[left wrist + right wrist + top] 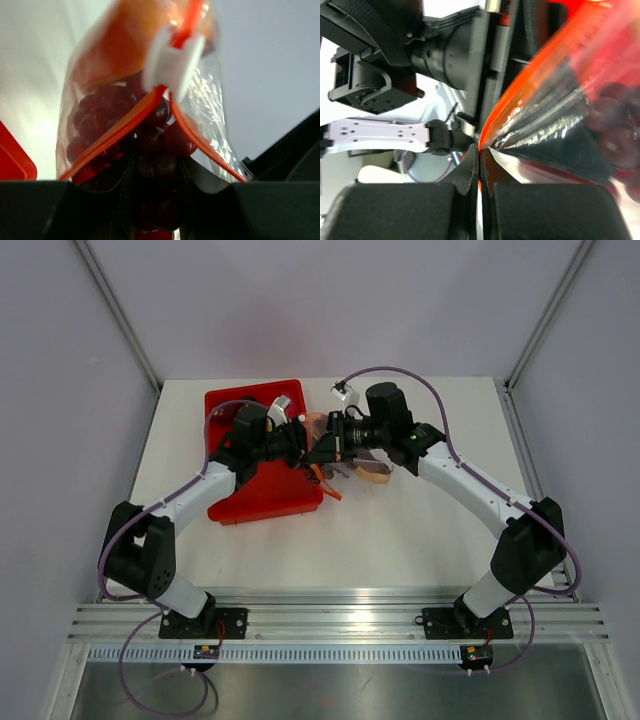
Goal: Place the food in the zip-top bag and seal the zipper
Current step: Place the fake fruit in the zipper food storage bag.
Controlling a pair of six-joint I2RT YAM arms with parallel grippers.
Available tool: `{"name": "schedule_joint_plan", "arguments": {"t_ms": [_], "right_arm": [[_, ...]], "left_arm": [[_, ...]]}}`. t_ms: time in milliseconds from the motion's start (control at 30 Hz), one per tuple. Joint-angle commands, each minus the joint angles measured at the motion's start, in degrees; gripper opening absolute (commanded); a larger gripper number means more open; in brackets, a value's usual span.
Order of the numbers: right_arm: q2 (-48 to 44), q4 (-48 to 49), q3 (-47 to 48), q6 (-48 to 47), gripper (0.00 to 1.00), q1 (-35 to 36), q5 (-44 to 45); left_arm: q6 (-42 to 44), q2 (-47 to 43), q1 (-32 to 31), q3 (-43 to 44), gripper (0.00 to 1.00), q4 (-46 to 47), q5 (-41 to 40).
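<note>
The zip-top bag [368,472] hangs between my two grippers above the table, right of the red bin. In the left wrist view the bag [210,105] is clear. Its orange zipper [125,125] splits open below a white slider [172,62]. Dark red food [177,140] fills the mouth. My left gripper [156,172] [303,448] is closed on the bag below the zipper, with dark red food inside the bag between its fingers. My right gripper [479,152] [330,452] is shut on the orange zipper [520,95] at the bag's edge. Blurred food [615,130] shows through the bag [560,125].
The red bin [250,495] lies under the left arm on the white table [400,530]. Its corner shows in the left wrist view [15,160]. The left arm's wrist [445,47] is close in front of the right gripper. Purple cables loop over both arms.
</note>
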Motion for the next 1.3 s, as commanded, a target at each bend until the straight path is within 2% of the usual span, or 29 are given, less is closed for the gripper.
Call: {"name": "schedule_joint_plan", "arguments": {"t_ms": [0,133,333,600,667,700,833,1067,1267], "right_arm": [[1.2,7.1,2.0,4.6,0.0,2.9,-6.4],[0.7,9.0,0.6,6.5,0.0,3.6,-7.8],[-0.5,9.9,-4.4,7.4,0.0,3.7,-4.5],[2.6,23.1,-5.9,17.1,0.0,3.6,-7.1],[4.0,26.8,-5.1,20.0,0.0,3.7,-7.9],[4.5,28.1,-4.9,21.2,0.0,3.6,-8.3],[7.0,35.4,-5.7,28.6,0.0,3.6,-8.6],[10.7,53.1,-10.9,40.1,0.0,3.7,-7.6],[12.2,58.4,-12.4,43.4,0.0,3.7,-8.0]], "left_arm": [[2.8,0.7,-2.7,6.3,0.03,-2.6,-5.6],[3.6,1.9,-3.2,6.5,0.03,-4.4,-8.2],[3.3,-0.9,-3.2,5.0,0.06,-2.7,-5.7],[11.9,-8.6,-2.6,7.8,0.08,-17.6,-12.1],[15.3,-8.9,-2.6,9.8,0.21,-22.7,-13.4],[17.2,-8.8,-2.6,10.2,0.38,-24.2,-14.6],[20.1,-7.3,-2.6,10.6,0.6,-29.8,-16.9],[23.6,-6.4,-2.6,10.7,0.63,-34.3,-18.2],[25.3,-8.5,-2.6,11.1,0.74,-36.5,-18.1]]}}
